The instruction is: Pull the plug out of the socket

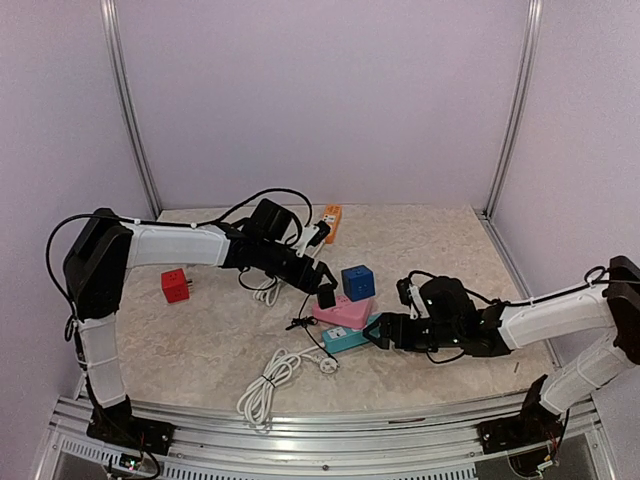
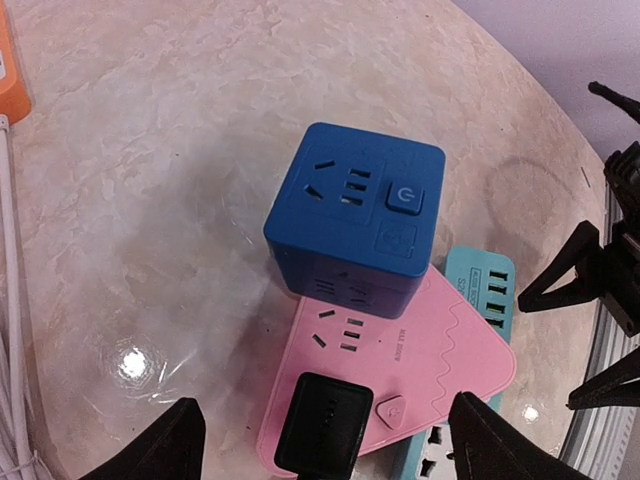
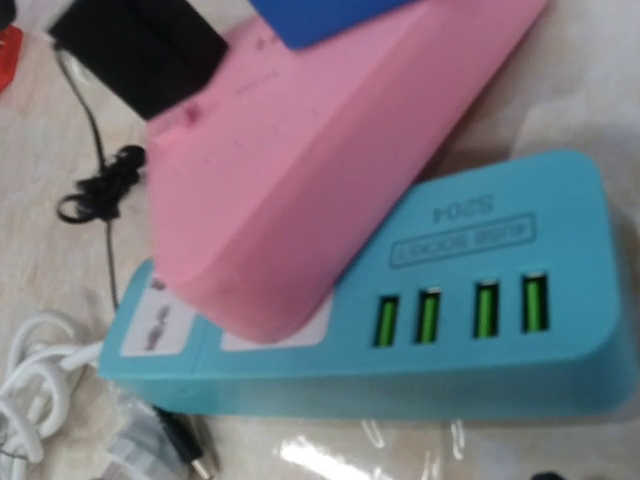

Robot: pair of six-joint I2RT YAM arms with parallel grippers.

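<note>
The black plug [image 2: 325, 425] sticks in the near corner of the pink socket [image 2: 430, 360]. The left pincer [image 2: 323, 398] hangs over it, wide open, one finger on each side, touching nothing. The pink socket lies on a teal power strip [image 2: 480, 290]. The right pincer [image 1: 372, 333] is open beside that strip, holding nothing.

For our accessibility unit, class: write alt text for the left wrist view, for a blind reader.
A black plug sits in a pink socket block, framed by the open left claw, which does not touch it. A blue cube socket rests on the pink block; a teal USB strip lies partly under it.
</note>
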